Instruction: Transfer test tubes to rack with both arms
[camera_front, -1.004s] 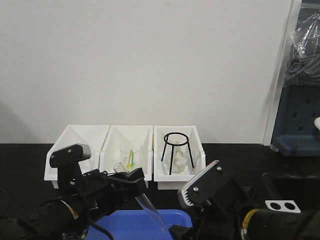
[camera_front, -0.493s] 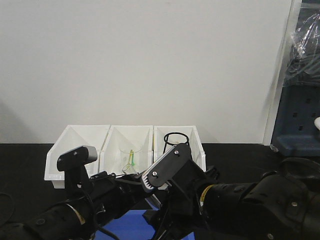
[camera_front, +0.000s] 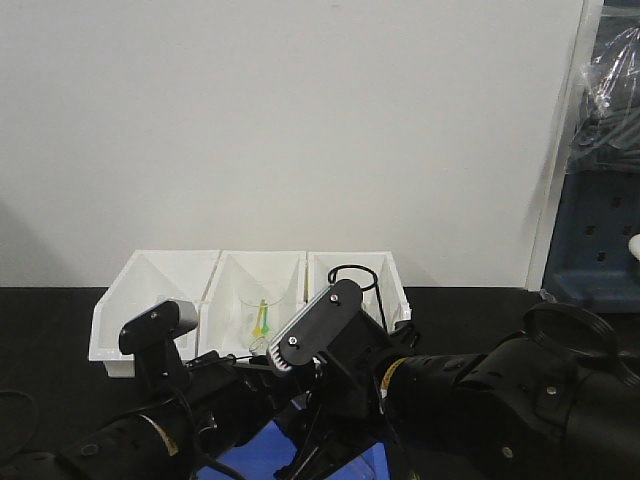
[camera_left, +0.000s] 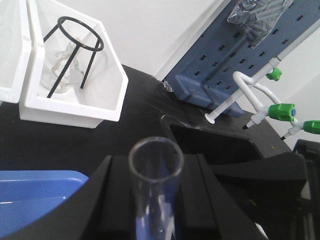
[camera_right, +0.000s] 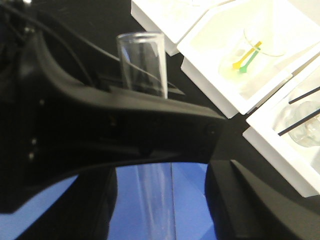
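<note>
Test tube: pinched aloft by the left claw, above the blue tray; rack unseen.
Right claw: spread, seemingly astride the tube.
Handover: release is best delayed until the right grip is closed.

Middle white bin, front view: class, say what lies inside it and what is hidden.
Inside the middle white bin stands a clear beaker holding a small yellow-and-green piece. The left arm and right arm cover the bin's front, so its floor there cannot be seen.

clear glass tube, black arms, white bins, blue tray (yellow and green bits in one bin).
</note>
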